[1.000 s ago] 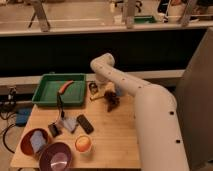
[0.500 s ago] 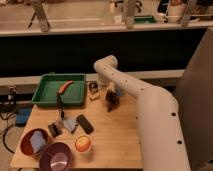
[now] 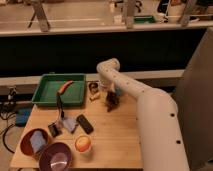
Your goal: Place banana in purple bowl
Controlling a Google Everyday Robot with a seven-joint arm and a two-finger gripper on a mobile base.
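Note:
The banana (image 3: 94, 97) is a small pale-yellow piece lying on the wooden table just right of the green tray. The purple bowl (image 3: 55, 156) stands at the table's front left, glossy inside and empty. My gripper (image 3: 111, 102) is pale and hangs low over the table at the back middle. It is a little right of the banana and far from the purple bowl. The white arm reaches in from the right.
A green tray (image 3: 46, 96) at the back left holds an orange-red carrot-like item (image 3: 65, 86). A reddish-brown bowl (image 3: 26, 144) stands left of the purple one. An orange cup (image 3: 82, 143), a black bar (image 3: 84, 123), a bluish packet (image 3: 68, 123) and a small dark item (image 3: 92, 87) lie nearby.
The arm's upper joint has shifted slightly to the right. The gripper stays at about the same spot by the banana.

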